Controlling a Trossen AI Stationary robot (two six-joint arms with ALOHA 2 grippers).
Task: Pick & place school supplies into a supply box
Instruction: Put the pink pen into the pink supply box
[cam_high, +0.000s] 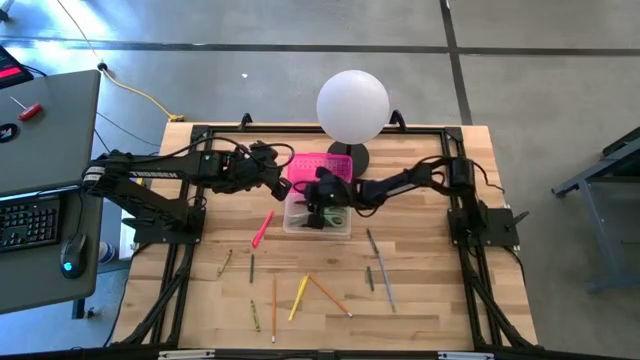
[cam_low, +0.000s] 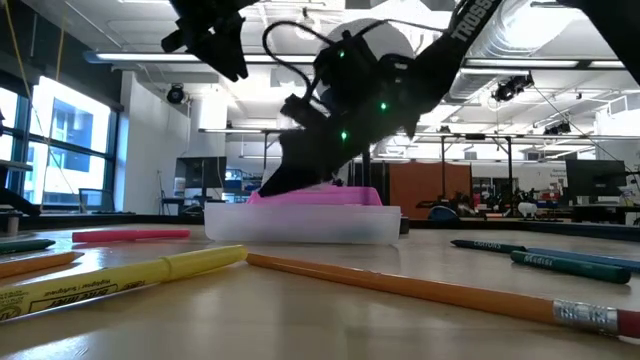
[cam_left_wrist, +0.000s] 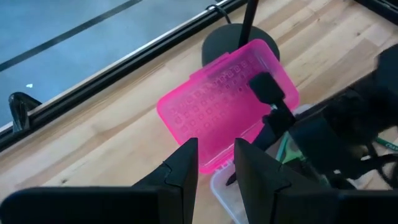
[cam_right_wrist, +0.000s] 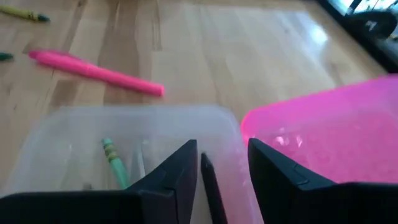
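Now the right pincer (cam_right_wrist: 221, 171) hangs over the clear base of the pencil case (cam_right_wrist: 124, 134), fingers apart, with a thin dark stick between them; whether they touch it is unclear. Inside lies a green pencil (cam_right_wrist: 114, 160). Beside it the left pincer (cam_left_wrist: 214, 171) hovers apart, empty, above the pink lid (cam_left_wrist: 224, 99). Other pencils stay scattered across the desk (cam_high: 420, 290).

Open supply box (cam_high: 318, 222) (pink lid up), right gripper (cam_high: 322, 212) over it, pencils (cam_high: 300, 297) scattered.
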